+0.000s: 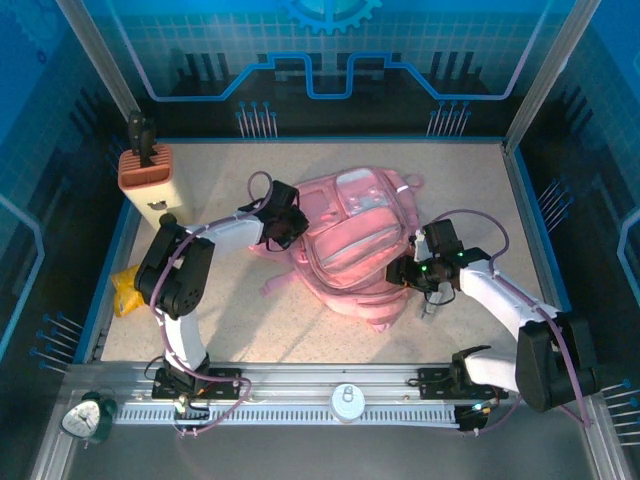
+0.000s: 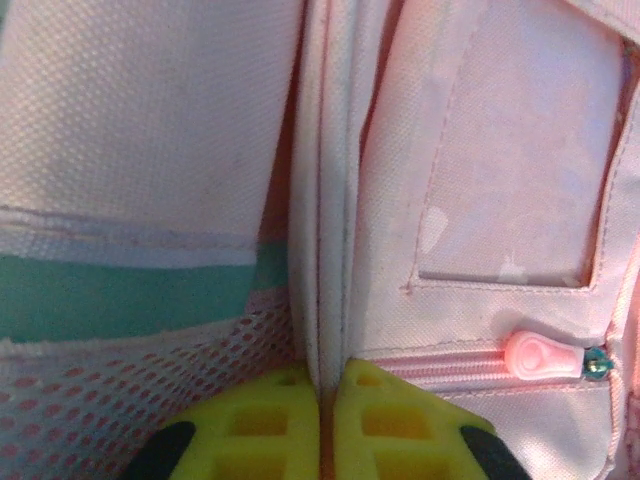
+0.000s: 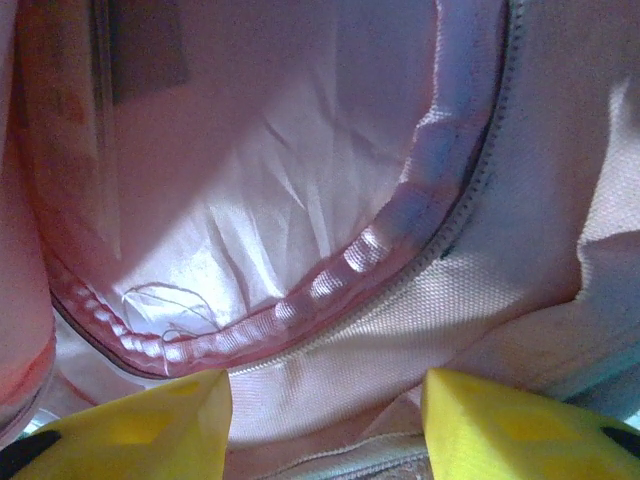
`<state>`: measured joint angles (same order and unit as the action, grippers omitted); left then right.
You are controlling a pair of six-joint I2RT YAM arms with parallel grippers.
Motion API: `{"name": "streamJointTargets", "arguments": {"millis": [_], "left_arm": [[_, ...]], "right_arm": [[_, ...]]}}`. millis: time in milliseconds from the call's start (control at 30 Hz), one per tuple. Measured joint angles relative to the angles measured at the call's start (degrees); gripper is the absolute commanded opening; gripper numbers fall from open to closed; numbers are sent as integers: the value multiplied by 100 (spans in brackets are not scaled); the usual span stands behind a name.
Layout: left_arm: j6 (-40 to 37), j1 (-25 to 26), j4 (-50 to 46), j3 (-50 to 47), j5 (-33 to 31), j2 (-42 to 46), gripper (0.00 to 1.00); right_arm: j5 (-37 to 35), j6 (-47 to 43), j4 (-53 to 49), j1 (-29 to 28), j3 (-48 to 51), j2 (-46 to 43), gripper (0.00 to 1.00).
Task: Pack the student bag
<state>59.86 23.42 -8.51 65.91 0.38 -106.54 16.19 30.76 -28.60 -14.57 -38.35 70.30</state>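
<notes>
The student bag (image 1: pixel 350 245) lies in the middle of the table (image 1: pixel 250 330), with its front pockets facing up. The left gripper (image 2: pixel 322 378) is closed on a fold of the bag's pink fabric, just beside the mesh pocket (image 2: pixel 130 390). The seam stands pinched between its yellow fingers. The right gripper (image 3: pixel 325 385) is at the bag's right side with its fingers apart and holds nothing. The zipper rim (image 3: pixel 400 270) of an open compartment runs between them, and behind it I see the pale lining (image 3: pixel 250 180).

I think the danger is in the grips. The left pinch takes only a thin edge, so a strong pull may let the fabric slip out and the mouth of the bag fall shut. If the right fingers close where they are, they may catch the loose lining together with the rim, and this would clamp the opening instead of spreading it. The bag is soft and looks light, so two arms pulling apart could drag it across the table. The pink zipper pull (image 2: pixel 540 355) is near the left fingers and could snag.
</notes>
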Motion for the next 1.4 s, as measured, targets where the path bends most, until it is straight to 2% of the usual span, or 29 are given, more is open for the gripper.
{"name": "streamJointTargets", "arguments": {"millis": [200,367,533,667,767,900,1000,1100,1200,1333,1400], "left_arm": [[2,-184,-13,4,118,9,0],[11,-389,20,-280,68,319,0],[188,-483,142,-874,11,844,0],[647,-481,603,-1478,28,1152,0],[1045,-354,752,-1834,-170,1445,0],[1598,155,809,-2063,-387,1753,0],[1978,540,979,-2238,-376,1871,0],[2164,684,1029,-2247,-332,1873,0],[2267,708,1064,-2247,-337,1875,0],[2306,719,1073,-2247,-341,1915,0],[2350,745,1082,-2247,-341,1963,0]], "right_arm": [[-258,-42,-203,2,0,-407,61],[-254,-61,-138,164,-175,-131,59],[-66,-39,289,186,-763,730,55],[-79,-68,516,208,-1598,1718,54],[-214,-120,664,293,-2339,2422,63],[-610,-236,824,391,-3246,2931,69],[-863,-363,789,424,-3620,2916,74],[-1082,-494,660,398,-3641,2664,77],[-1464,-625,444,236,-3239,2092,82],[-1762,-680,133,-42,-2597,1300,81],[-1941,-612,13,-363,-2214,905,81]]}}
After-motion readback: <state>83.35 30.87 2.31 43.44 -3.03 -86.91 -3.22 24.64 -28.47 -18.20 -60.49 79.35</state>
